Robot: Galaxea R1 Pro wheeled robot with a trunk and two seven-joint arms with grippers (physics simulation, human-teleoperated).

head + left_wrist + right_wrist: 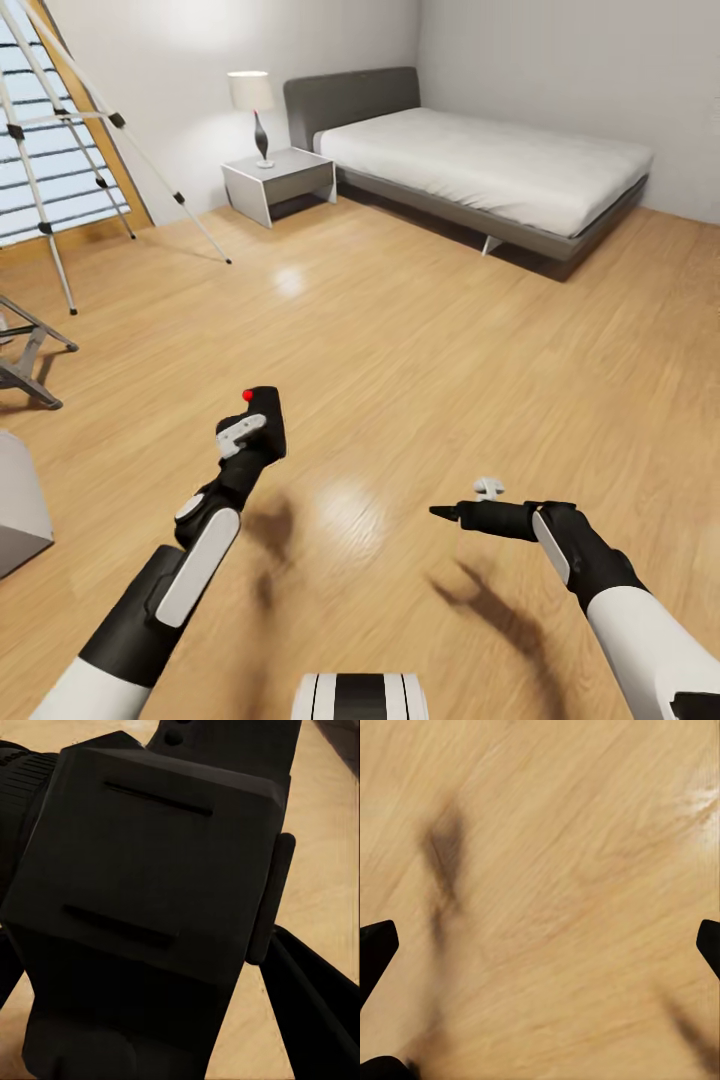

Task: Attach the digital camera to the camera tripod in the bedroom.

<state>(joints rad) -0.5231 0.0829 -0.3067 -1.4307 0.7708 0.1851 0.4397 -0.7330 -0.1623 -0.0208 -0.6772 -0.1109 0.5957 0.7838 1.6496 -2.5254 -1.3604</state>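
Bedroom floor [420, 330] | bed [480, 160], nightstand [275, 180], camera tripod [60, 150] ahead; left jaws clamp digital camera [262, 415]; right jaws apart

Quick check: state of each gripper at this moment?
Left gripper: shut on the small black digital camera with the red button.
Right gripper: open, holding nothing, over the light wood floor.

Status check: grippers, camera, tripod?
Left gripper shut on camera. Right gripper open, empty, over floor. Tripod ahead-left by window, not yet reached; floor between looks open.
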